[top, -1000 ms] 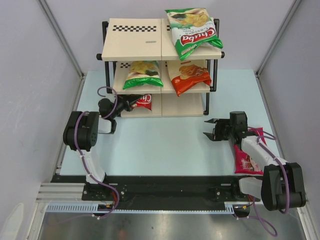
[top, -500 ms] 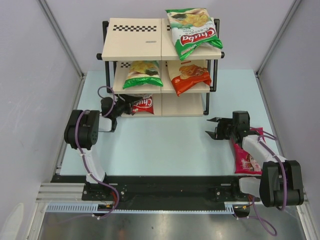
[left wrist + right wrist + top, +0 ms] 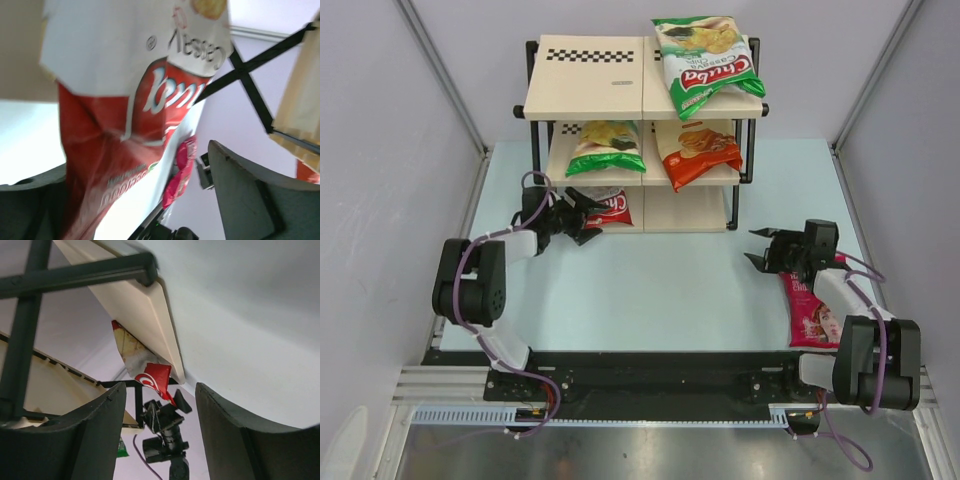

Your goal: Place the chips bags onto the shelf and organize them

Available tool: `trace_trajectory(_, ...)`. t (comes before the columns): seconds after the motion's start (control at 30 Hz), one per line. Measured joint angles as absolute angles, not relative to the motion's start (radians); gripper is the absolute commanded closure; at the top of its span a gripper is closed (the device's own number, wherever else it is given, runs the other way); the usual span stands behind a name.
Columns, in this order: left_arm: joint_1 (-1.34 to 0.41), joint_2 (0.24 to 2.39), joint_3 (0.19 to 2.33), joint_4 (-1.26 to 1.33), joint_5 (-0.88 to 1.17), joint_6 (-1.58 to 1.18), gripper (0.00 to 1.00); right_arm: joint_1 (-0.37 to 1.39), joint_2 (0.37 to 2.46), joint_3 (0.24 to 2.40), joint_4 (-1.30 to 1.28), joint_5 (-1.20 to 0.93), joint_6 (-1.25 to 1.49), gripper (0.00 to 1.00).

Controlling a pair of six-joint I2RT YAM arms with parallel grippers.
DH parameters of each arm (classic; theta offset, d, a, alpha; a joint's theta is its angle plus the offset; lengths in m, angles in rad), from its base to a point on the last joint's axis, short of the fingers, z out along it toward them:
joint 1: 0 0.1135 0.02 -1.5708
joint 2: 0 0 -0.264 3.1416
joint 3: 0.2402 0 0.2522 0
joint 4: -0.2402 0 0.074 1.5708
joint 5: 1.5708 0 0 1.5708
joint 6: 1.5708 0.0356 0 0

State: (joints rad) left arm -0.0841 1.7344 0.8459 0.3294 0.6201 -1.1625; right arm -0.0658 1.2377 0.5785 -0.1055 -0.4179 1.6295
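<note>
My left gripper (image 3: 580, 217) wide, red bag (image 3: 613, 208) against one finger. I nudge it squarely onto shelf (image 3: 590, 75) bottom board. Right gripper (image 3: 758, 247) wide, empty.

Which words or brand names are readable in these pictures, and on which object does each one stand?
"Chuba": green-and-white glossy bag on the top board of the beige wooden shelf.
Red-and-white glossy bag: upside-down lettering, "Chuba".
Second green-and-white bag, orange bag, magenta bag: print too small to read.
</note>
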Motion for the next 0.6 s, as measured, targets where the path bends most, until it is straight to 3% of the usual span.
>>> trace_trajectory(0.33,-0.083,1.604,0.870,-0.018,0.597,-1.013,0.16,-0.217,1.180,0.580,-0.109,-0.454,1.531,0.37)
trace_trajectory(0.53,-0.080,1.395,0.862,-0.240,0.554,-0.893,0.17,-0.341,1.148,0.686,-0.217,-0.434,1.337,0.38)
trace_trajectory(0.6,-0.082,1.355,0.862,-0.286,0.543,-0.862,0.18,-0.347,1.154,0.719,-0.229,-0.429,1.290,0.33)
